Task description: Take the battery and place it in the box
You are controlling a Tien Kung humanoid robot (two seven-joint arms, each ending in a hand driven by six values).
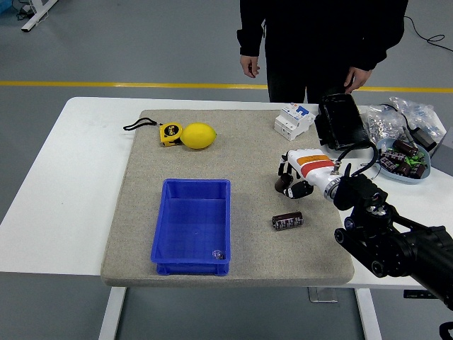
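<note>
- Reaching in from the lower right, the right hand (292, 177) hangs over the grey mat (233, 149), its fingers (282, 168) curled around a dark upright cylinder, a battery (282, 184), at the mat's right side.
- Whether that battery is lifted clear of the mat or rests on it, I cannot tell.
- A second battery (287, 222) lies on its side on the mat, just below the hand and apart from it, to the right of the box.
- The blue box (192, 226) sits low on the mat, left of both batteries and well apart from the hand; a small clear object (218, 253) lies in its near right corner.
- A lemon (199, 136) and a yellow tape measure (170, 133) with a black strap lie side by side and touching at the mat's far left.
- A white circuit breaker (294, 120) stands at the mat's far right edge, with a black boxy device (340, 120) beside it.
- Further right on the white desk (78, 177), a bowl (402, 159) holds more dark cylinders, with plastic bags (403, 117) behind it.
- A person in dark clothes stands at the far side, both of the person's hands (249, 66) hanging by their sides, touching nothing.
</note>
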